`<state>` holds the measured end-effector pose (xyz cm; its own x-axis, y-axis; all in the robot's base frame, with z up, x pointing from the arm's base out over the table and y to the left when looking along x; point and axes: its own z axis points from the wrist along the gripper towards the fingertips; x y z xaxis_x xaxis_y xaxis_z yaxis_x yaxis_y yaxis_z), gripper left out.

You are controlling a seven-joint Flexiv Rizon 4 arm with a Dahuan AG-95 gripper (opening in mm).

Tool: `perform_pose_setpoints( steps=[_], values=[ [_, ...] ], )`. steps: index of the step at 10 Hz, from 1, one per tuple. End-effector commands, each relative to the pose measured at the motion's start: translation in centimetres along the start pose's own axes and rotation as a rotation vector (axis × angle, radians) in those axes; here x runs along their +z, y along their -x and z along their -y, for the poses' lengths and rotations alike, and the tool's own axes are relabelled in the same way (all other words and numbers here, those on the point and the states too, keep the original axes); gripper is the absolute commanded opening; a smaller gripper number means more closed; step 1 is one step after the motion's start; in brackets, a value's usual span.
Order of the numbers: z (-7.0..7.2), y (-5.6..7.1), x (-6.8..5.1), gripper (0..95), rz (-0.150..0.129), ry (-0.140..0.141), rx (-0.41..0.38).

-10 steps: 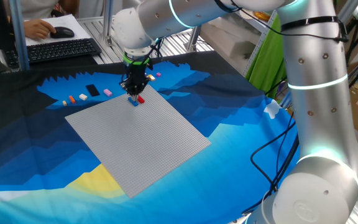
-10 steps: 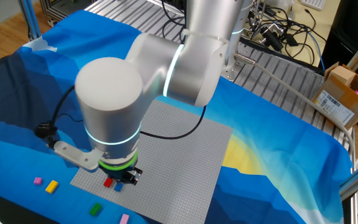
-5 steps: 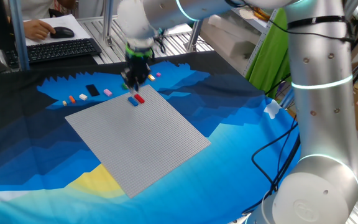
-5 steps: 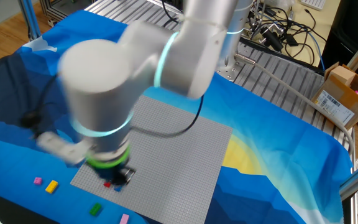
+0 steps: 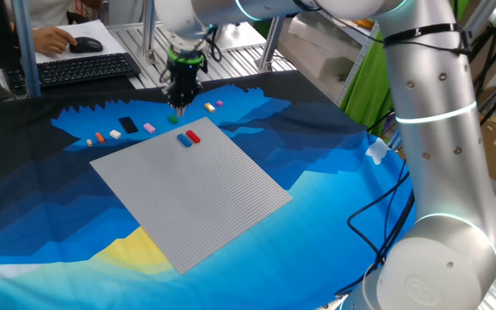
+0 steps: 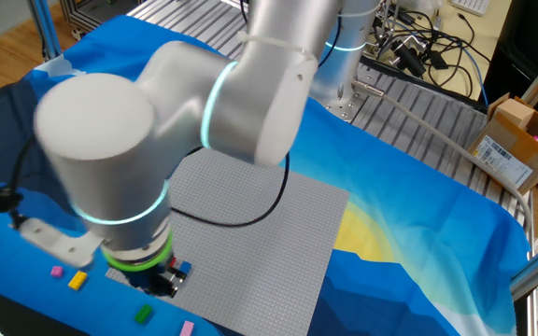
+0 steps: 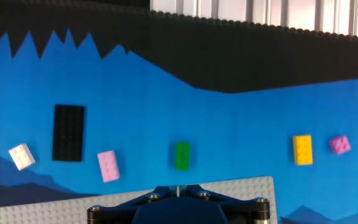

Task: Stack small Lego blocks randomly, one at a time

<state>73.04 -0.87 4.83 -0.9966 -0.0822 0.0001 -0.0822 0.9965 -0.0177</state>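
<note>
Above upper edge of grey baseplate (image 5: 192,191), gripper (image 5: 182,107) hangs pointing down, over green brick (image 7: 182,155) at frame centre in hand view. Fingers nearly together, nothing visible between them; empty, by my reading. Likely step: pick green brick. Advice: open jaws wider, centre over its short sides, descend straight, avoid nudging it. Red brick (image 5: 193,136) and blue brick (image 5: 183,140) sit side by side on baseplate, upper part. Pink (image 7: 108,166), white (image 7: 22,156), yellow (image 7: 302,149), purple (image 7: 339,144) bricks loose on blue cloth (image 5: 334,198).

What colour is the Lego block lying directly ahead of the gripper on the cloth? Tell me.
Green, clearest in the hand view.
</note>
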Motion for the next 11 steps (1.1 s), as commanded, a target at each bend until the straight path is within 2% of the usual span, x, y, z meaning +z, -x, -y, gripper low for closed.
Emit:
perform_pose_setpoints(
  steps=[1,4,8,11],
  values=[
    [-0.7,0.4,0.4,0.0,0.0,0.014,0.039],
    [-1.8,0.6,0.8,0.0,0.01,0.013,0.04],
    [-1.9,1.4,1.6,0.0,0.023,0.007,0.032],
    [-2.4,1.3,1.5,0.0,0.021,0.023,0.063]
  ],
)
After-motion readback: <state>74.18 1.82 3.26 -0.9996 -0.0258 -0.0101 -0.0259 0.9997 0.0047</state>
